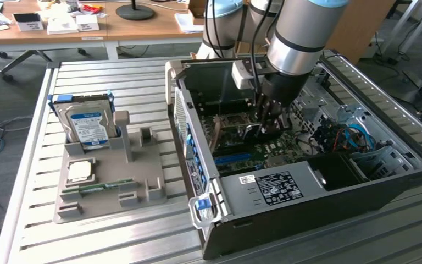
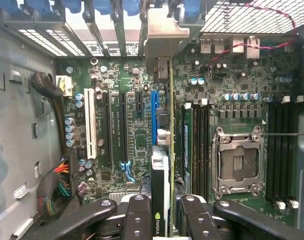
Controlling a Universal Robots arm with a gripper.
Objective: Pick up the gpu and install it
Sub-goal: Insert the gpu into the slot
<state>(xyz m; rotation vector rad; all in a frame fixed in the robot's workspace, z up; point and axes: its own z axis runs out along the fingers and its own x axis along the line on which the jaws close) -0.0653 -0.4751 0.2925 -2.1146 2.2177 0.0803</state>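
Inside the computer case (image 1: 299,203), over the motherboard (image 2: 137,135) slots: gripper (image 2: 164,220) half-closed on the graphics card (image 2: 160,170), held on edge, bracket (image 2: 161,35) toward the rear wall; likely light, stiff, fragile; best pinched across the flat cooler faces, gently.

The open top of the computer case (image 1: 306,220) gave the gripper (image 2: 164,205), clamping the gpu (image 2: 160,170), free passage down to the motherboard (image 2: 132,145). The power supply (image 1: 277,187) blocked one end; cable bundles (image 2: 54,187) crowded a side wall.
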